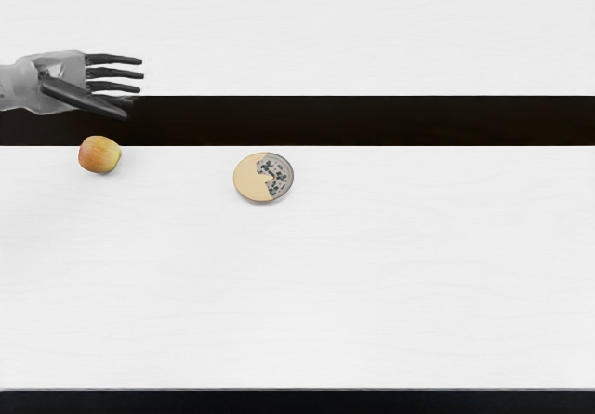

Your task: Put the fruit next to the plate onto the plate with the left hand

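A yellow-red apple [99, 154] lies on the white table near its far left, just in front of the dark gap. A small round plate [263, 177], tan with a grey speckled patch, sits to the apple's right, well apart from it. My left hand [116, 84] comes in from the left edge and hovers above and behind the apple, its dark fingers stretched out flat toward the right and holding nothing. No right arm shows.
A dark gap [372, 121] runs across the picture between the near white table [325, 284] and a second white surface [353, 37] behind it. The near table's front edge lies along the bottom of the view.
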`<action>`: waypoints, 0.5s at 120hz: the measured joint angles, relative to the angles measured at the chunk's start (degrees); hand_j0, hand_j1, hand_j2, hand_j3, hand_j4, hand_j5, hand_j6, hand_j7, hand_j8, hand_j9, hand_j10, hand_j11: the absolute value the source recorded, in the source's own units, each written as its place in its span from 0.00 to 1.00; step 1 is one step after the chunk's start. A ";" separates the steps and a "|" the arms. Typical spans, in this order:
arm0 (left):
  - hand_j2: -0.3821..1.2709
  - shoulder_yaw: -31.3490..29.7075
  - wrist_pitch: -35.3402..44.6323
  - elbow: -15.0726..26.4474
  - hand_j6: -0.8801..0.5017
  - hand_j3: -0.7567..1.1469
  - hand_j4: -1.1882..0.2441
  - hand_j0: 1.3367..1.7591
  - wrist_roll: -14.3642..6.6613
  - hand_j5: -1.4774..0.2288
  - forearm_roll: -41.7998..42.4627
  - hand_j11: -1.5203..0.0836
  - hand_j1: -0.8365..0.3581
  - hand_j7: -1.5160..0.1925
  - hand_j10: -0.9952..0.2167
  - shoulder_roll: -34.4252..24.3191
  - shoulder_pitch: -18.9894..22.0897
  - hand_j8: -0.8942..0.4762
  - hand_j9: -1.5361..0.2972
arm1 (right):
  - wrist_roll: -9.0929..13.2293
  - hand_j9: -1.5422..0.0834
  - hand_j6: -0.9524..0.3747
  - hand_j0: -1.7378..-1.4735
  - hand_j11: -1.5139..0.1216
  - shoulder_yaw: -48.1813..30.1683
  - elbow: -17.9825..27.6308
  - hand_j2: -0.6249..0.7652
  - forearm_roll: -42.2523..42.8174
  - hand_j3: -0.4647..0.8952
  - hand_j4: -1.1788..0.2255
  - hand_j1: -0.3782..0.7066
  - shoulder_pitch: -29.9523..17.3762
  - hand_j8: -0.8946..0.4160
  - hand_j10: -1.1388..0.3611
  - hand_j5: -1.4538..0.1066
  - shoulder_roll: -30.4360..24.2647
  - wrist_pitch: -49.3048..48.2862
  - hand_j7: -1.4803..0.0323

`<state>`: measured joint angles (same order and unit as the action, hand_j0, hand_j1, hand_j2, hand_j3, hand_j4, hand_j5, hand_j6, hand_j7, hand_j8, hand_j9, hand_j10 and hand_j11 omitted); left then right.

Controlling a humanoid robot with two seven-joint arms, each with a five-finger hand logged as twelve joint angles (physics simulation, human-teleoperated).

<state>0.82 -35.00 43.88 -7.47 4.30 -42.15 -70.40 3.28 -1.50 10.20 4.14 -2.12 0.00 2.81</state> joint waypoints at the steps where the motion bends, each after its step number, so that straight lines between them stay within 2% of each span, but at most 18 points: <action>1: 0.26 0.00 0.00 0.00 0.46 0.40 0.66 0.76 0.01 0.68 -0.01 0.75 0.75 0.70 0.62 -0.02 0.00 0.47 0.66 | 0.00 0.93 0.70 0.30 0.90 0.00 0.00 0.45 0.00 0.34 0.82 0.06 0.00 0.66 0.74 0.91 0.00 0.01 0.96; 12: 0.26 -0.01 -0.01 0.03 0.46 0.40 0.66 0.76 -0.13 0.68 -0.08 0.75 0.75 0.70 0.62 -0.04 -0.12 0.47 0.66 | 0.01 0.93 0.70 0.30 0.90 0.11 0.01 0.45 0.04 0.34 0.82 0.06 -0.04 0.66 0.74 0.91 0.00 0.04 0.96; 17: 0.26 -0.01 -0.01 0.05 0.46 0.40 0.66 0.76 -1.35 0.68 -0.16 0.75 0.75 0.70 0.62 -0.08 -0.78 0.47 0.66 | 0.08 0.93 0.70 0.30 0.91 0.16 0.04 0.45 0.04 0.34 0.82 0.06 -0.18 0.66 0.74 0.91 0.00 0.03 0.96; 27: 0.26 0.00 -0.02 -0.12 0.46 0.40 0.66 0.76 -3.61 0.68 -3.06 0.75 0.75 0.70 0.62 -0.20 -5.84 0.47 0.66 | 0.16 0.93 0.70 0.30 0.91 0.22 0.06 0.45 0.06 0.34 0.82 0.06 -0.31 0.66 0.74 0.91 0.00 0.02 0.96; 34: 0.26 0.01 -0.01 -0.09 0.46 0.40 0.66 0.76 -4.43 0.68 -8.44 0.75 0.75 0.70 0.62 0.38 -10.54 0.47 0.66 | 0.19 0.93 0.70 0.30 0.91 0.24 0.07 0.45 0.07 0.34 0.82 0.06 -0.36 0.66 0.74 0.91 0.00 0.01 0.96; 43: 0.26 -0.02 -0.01 -0.03 0.46 0.40 0.66 0.76 -5.00 0.68 -16.86 0.75 0.75 0.70 0.62 0.64 -14.35 0.47 0.66 | 0.21 0.93 0.70 0.30 0.91 0.26 0.08 0.45 0.07 0.34 0.82 0.06 -0.40 0.66 0.74 0.91 0.00 0.01 0.96; 60: 0.26 -0.51 -0.01 0.47 0.46 0.40 0.66 0.76 -5.47 0.68 -32.46 0.75 0.75 0.70 0.62 3.66 -15.04 0.47 0.66 | 0.23 0.93 0.70 0.30 0.91 0.27 0.08 0.45 0.07 0.34 0.82 0.06 -0.42 0.66 0.74 0.91 0.00 0.00 0.96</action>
<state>0.32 -35.01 44.36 -12.93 -28.16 -38.49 -85.44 3.51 -1.23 10.28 4.22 -2.54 0.00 2.81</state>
